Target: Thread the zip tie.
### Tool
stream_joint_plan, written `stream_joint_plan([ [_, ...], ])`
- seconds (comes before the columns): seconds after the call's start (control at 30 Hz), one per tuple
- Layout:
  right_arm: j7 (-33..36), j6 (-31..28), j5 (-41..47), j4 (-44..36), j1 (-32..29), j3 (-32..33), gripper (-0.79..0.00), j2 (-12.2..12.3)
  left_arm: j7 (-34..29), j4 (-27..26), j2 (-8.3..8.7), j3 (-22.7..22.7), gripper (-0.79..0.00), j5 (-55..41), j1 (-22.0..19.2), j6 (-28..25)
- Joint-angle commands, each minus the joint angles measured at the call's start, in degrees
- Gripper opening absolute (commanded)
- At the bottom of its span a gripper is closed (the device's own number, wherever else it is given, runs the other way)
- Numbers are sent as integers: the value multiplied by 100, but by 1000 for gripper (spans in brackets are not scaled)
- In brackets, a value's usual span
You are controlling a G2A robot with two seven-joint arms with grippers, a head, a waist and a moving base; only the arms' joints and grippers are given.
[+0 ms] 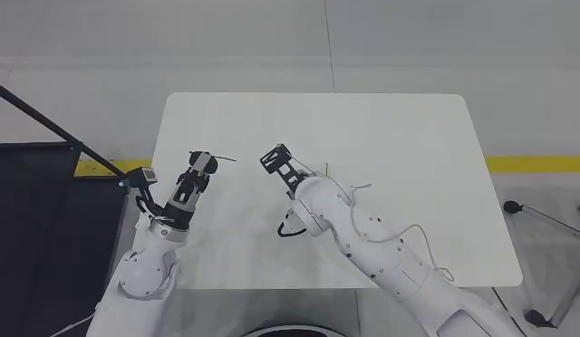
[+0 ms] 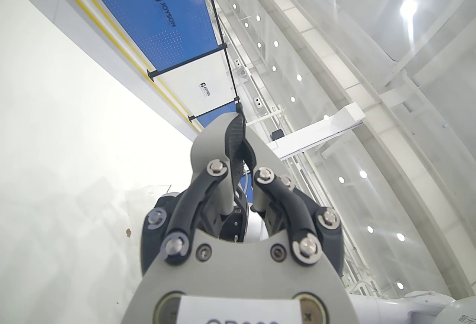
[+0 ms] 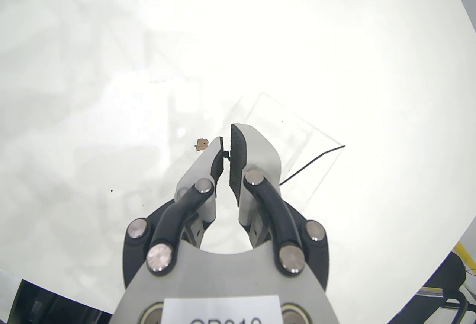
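Note:
My left gripper (image 1: 201, 164) is shut on a black zip tie (image 1: 222, 158) above the left part of the white table (image 1: 408, 156). In the left wrist view the tie's head (image 2: 240, 106) sits at the fingertips (image 2: 208, 139), and its thin strap (image 2: 219, 31) can't be made out. My right gripper (image 1: 275, 158) hangs a little to the right, over the table's middle. Its fingers (image 3: 256, 150) are almost together, with a small black piece (image 3: 225, 154) showing between them. A thin black strap (image 3: 312, 162) comes out from behind one finger; whether it joins that piece is hidden.
A small brown speck (image 3: 201, 144) lies on the table close to the right fingertips. A black cable loop (image 1: 290, 230) hangs beside the right forearm. A dark panel (image 1: 36, 219) stands off the table's left edge. The table's right half is bare.

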Motion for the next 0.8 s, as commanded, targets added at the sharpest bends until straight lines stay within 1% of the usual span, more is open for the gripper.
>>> stream_joint_plan([
  [0.0, -4, 9, -59, -48, -38, 39, -745, -4, 0, 0, 0, 0, -785, 0, 0, 0],
  [0.1, 0, 22, -221, -199, -140, 119, -742, 0, 0, 0, 0, 0, -785, 0, 0, 0],
  [0.17, 8, 30, -334, -319, -218, 176, -754, 8, 0, 0, 0, 0, -785, 0, 0, 0],
  [0.23, -7, 41, -461, -436, -295, 220, -785, 19, 0, 0, 0, 0, -785, 0, 0, 0],
  [0.3, -41, 52, -640, -607, -403, 274, -785, 36, 0, 0, 0, 0, -785, 0, 0, 0],
  [0.5, -197, 48, -1247, -1481, -879, 541, -785, 130, 0, 0, 0, 0, -785, 0, 0, 0],
  [0.6, -372, -199, -1407, -2146, -1242, 803, -785, 220, -138, -39, 5, 38, -785, 1, -50, 64],
  [0.7, -598, -533, -1372, -2819, -1691, 1190, -785, 326, -615, 36, 35, 57, -785, 6, -258, 133],
  [0.77, -879, -942, -1198, -3278, -2061, 1519, -785, 412, -993, 135, 59, 94, -785, 25, -436, 127],
])
